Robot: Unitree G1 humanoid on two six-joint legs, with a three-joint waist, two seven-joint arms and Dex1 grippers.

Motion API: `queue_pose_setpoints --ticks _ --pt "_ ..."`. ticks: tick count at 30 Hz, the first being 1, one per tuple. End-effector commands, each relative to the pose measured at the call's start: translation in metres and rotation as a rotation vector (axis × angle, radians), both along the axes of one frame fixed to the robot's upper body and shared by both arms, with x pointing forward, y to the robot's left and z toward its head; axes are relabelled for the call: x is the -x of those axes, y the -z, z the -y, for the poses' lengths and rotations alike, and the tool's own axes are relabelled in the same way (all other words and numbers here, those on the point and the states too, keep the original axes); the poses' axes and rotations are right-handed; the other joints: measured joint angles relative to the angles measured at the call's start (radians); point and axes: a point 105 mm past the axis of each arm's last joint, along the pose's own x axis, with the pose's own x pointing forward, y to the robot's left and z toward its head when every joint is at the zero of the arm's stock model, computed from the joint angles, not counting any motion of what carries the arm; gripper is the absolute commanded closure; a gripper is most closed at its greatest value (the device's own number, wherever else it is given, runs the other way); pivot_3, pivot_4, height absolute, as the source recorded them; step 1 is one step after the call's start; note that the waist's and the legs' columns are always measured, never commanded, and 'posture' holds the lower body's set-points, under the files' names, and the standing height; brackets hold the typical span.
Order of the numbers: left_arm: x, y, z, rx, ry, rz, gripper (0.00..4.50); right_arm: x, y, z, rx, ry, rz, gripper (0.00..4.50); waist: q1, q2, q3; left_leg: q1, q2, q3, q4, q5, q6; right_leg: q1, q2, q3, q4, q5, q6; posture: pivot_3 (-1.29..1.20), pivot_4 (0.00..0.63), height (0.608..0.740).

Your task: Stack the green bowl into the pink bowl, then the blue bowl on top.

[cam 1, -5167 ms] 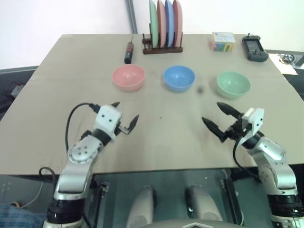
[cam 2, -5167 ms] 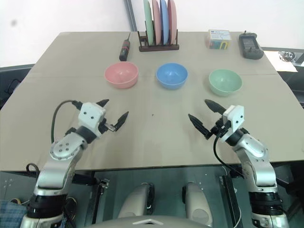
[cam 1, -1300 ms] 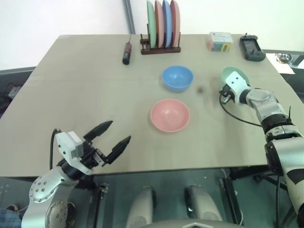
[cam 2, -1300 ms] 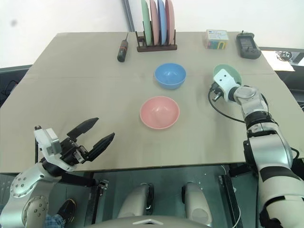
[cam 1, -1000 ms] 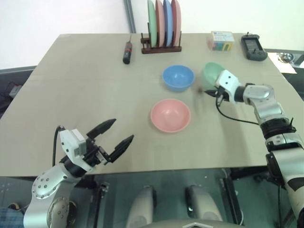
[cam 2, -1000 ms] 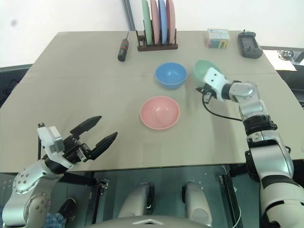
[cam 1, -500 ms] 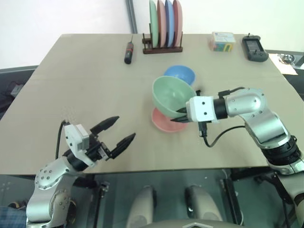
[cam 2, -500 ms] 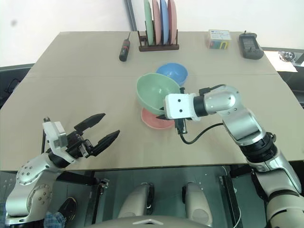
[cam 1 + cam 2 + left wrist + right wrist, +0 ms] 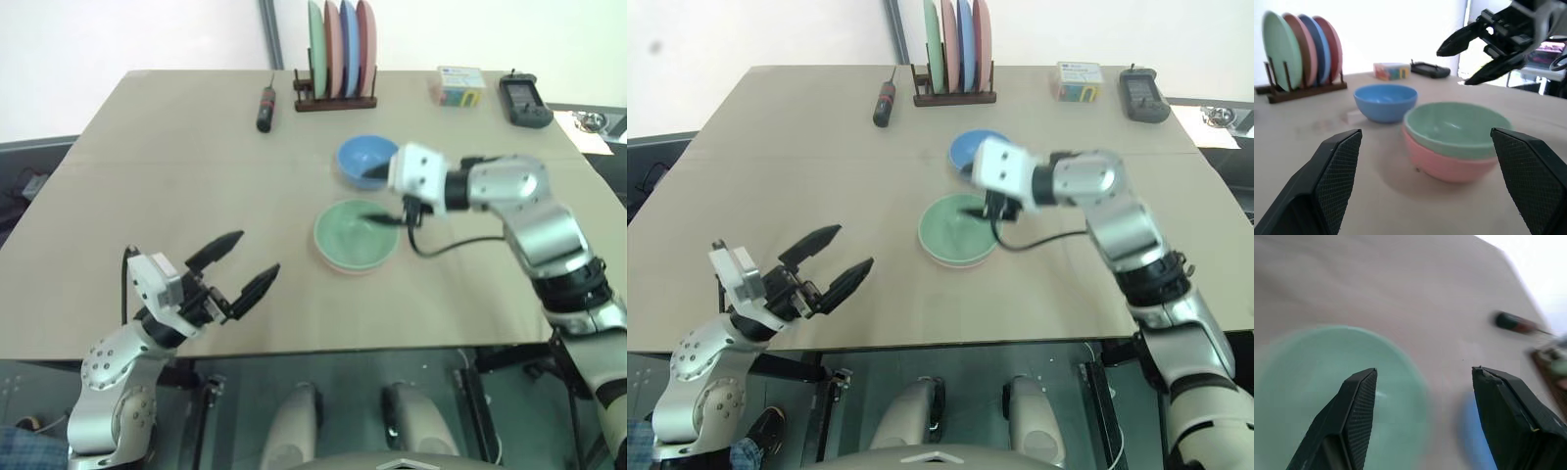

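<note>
— What changed since half a second ago?
— The green bowl (image 9: pixel 356 232) left the right gripper (image 9: pixel 377 202) and now sits inside the pink bowl (image 9: pixel 1444 164), mid-table. That gripper hangs above it, fingers spread, empty.
— And the left gripper (image 9: pixel 242 263)?
— Wide open, empty, near the front edge. The blue bowl (image 9: pixel 364 160) stands just behind the stack.

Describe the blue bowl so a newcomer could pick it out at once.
Start at the wooden rack of upright plates on the table's far edge. Just nearer than it sits the blue bowl, alone and empty. Its neighbour, the green bowl, is nested inside the pink bowl.
</note>
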Motion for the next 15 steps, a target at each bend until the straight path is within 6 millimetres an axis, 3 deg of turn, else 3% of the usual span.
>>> queue_pose_setpoints --ticks 1,5,15 --pt "-0.007 -0.009 -0.01 0.001 -0.091 0.067 0.0 -0.027 -0.015 0.008 -0.015 0.062 0.101 1.27 -0.001 0.0 0.0 0.0 0.0 0.0 0.0 0.0 0.0 0.0 0.0 0.0 0.0 0.0 0.0 0.0 0.15 0.74" --pt "-0.011 -0.01 -0.014 -0.002 -0.141 0.083 0.0 -0.054 -0.007 0.009 0.046 0.094 0.15 1.27 -0.006 0.0 0.0 -0.001 0.0 0.001 -0.001 0.0 0.0 -0.001 0.0 0.001 -0.001 0.002 0.004 0.0 0.15 0.74" --pt "-0.013 -0.008 -0.03 -0.038 -0.247 0.077 0.0 -0.073 0.043 -0.013 0.188 0.057 0.087 1.27 -0.005 0.0 0.0 -0.001 0.0 0.001 -0.004 0.0 0.0 -0.002 0.0 0.002 -0.001 0.002 0.004 0.0 0.15 0.74"
